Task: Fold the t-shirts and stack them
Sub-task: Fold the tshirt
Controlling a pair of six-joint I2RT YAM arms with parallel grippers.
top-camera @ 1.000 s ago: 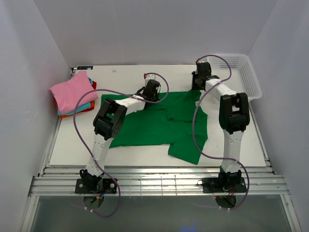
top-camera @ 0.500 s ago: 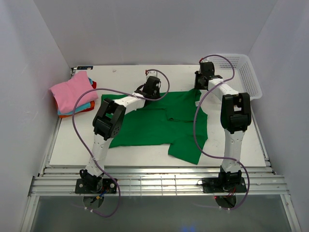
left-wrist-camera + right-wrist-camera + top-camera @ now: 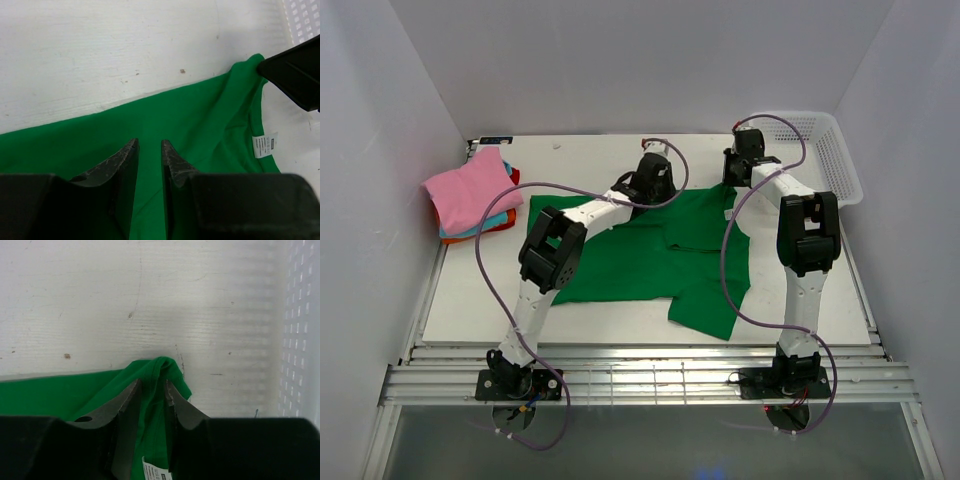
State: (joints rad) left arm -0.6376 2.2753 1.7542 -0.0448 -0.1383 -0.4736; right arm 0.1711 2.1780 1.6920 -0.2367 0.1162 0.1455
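A bright green t-shirt (image 3: 640, 250) lies spread over the middle of the table, its lower right part folded into a flap. My left gripper (image 3: 658, 185) hovers over the shirt's far edge. In the left wrist view its jaws (image 3: 149, 142) stand a little apart, with flat green cloth (image 3: 200, 120) below and nothing between them. My right gripper (image 3: 732, 183) is at the shirt's far right corner. It is part open around a bunched fold of green cloth (image 3: 60, 392). A stack of folded t-shirts sits at the far left, pink (image 3: 470, 190) over teal-blue (image 3: 485, 225) and orange-red (image 3: 510, 178).
A white mesh basket (image 3: 830, 150) stands at the back right, close beside the right gripper; its wall (image 3: 300, 330) fills the right edge of that wrist view. The shirt's white label (image 3: 263, 145) lies near the far right corner. White walls enclose the table.
My left gripper has slid right along the shirt's far edge and opened, letting go of the cloth. The right gripper has stayed part open and barely moved.
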